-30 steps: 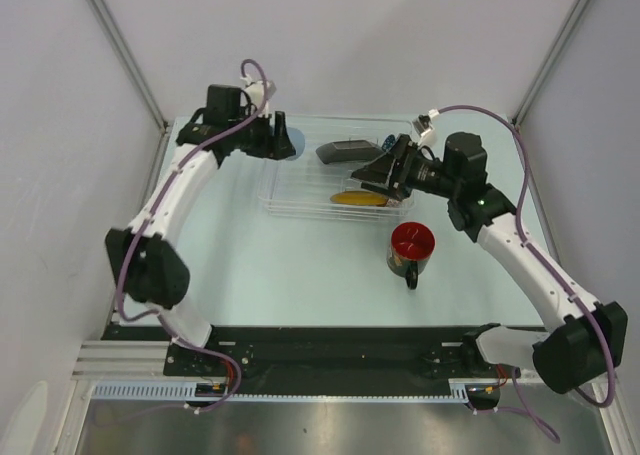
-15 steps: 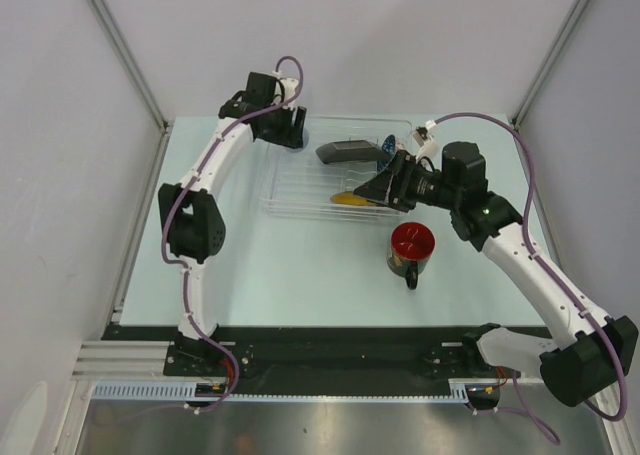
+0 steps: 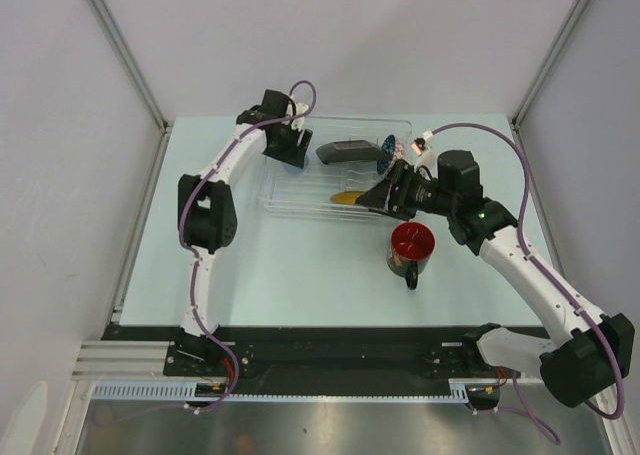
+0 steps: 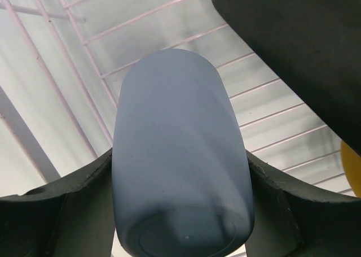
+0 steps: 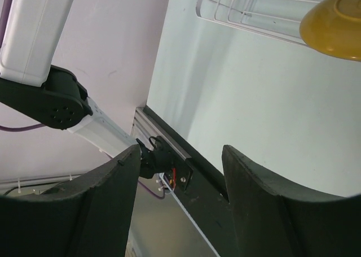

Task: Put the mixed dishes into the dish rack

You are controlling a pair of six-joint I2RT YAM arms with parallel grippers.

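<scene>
Left arm swung inward since earlier frame, elbow nearer rack (image 3: 300, 197). Overhead: we saw left gripper (image 3: 291, 153) at rack's far left corner; dark plate (image 3: 348, 152), yellow plate (image 3: 349, 197) inside; mug (image 3: 410, 248) on table (image 3: 280, 265), outside. Left wrist: we found fingers (image 4: 73, 212) clamped on blue cup (image 4: 177, 149) over rack's ribs. Right wrist: right gripper (image 5: 180, 155) spread, nothing between; yellow plate's edge beyond.

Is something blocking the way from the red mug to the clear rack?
Nothing lies on the table between the mug and the dish rack. Only the right gripper hangs over the rack's near right side.
</scene>
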